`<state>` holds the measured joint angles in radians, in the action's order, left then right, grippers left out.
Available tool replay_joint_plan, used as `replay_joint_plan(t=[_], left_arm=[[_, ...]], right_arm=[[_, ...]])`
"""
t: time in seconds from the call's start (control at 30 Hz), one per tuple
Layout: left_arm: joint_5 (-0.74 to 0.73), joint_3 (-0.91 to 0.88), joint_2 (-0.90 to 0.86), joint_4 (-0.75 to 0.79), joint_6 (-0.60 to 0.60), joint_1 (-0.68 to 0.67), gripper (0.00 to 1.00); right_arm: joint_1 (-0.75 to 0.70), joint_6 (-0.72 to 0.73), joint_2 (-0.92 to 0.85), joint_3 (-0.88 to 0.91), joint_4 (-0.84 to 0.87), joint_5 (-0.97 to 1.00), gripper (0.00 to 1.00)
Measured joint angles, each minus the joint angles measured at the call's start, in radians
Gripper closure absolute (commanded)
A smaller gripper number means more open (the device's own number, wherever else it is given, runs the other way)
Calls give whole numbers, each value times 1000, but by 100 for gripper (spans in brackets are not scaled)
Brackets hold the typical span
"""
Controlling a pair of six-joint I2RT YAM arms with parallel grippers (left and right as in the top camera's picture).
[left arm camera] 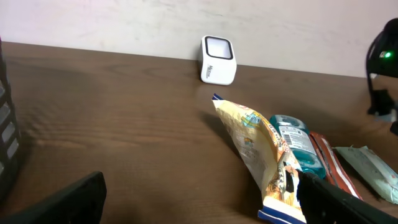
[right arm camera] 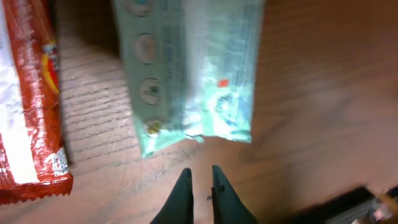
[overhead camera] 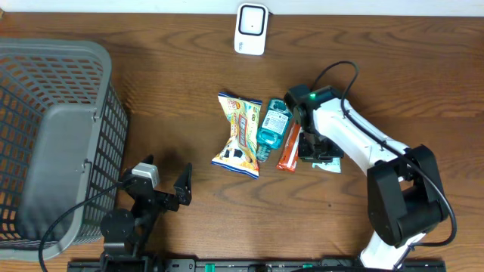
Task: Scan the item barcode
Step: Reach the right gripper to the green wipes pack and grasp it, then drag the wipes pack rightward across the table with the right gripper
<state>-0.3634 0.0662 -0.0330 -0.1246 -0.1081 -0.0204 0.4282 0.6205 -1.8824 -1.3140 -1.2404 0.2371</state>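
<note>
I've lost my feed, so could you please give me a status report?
Left end effector open. Right end effector shut, empty, beside green pack. Scanner unobstructed.

A scanner (overhead camera: 251, 29), basket (overhead camera: 53, 51) and packaged goods (overhead camera: 240, 136) suggest a shop checkout.

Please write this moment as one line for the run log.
left gripper: open, near basket | right gripper: shut, empty, just off wipes pack edge | scan: not yet done
</note>
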Motion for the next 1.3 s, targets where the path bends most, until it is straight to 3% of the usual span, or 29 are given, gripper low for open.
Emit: replay_joint_plan(t=[0.13, 0.4, 0.73, 1.03, 1.17, 1.23, 1.3], left_arm=[[0, 0, 0, 0, 0, 0, 2], [0, 0, 0, 0, 0, 0, 2], [0, 0, 0, 0, 0, 0, 2], [0, 0, 0, 0, 0, 0, 2], [0, 0, 0, 0, 0, 0, 2], [0, 0, 0, 0, 0, 0, 2], [0, 0, 0, 0, 0, 0, 2]], right_arm=[[-32, 117, 6, 0, 37, 75, 80], [-146, 172, 6, 63, 271, 150, 84], [-203, 42, -27, 99, 419, 47, 83], [-203, -329, -47, 100, 638, -241, 77], [-202, -524, -58, 77, 583, -356, 69], [-201, -569, -60, 42, 502, -386, 50], [-201, -578, -60, -21, 416, -406, 39]])
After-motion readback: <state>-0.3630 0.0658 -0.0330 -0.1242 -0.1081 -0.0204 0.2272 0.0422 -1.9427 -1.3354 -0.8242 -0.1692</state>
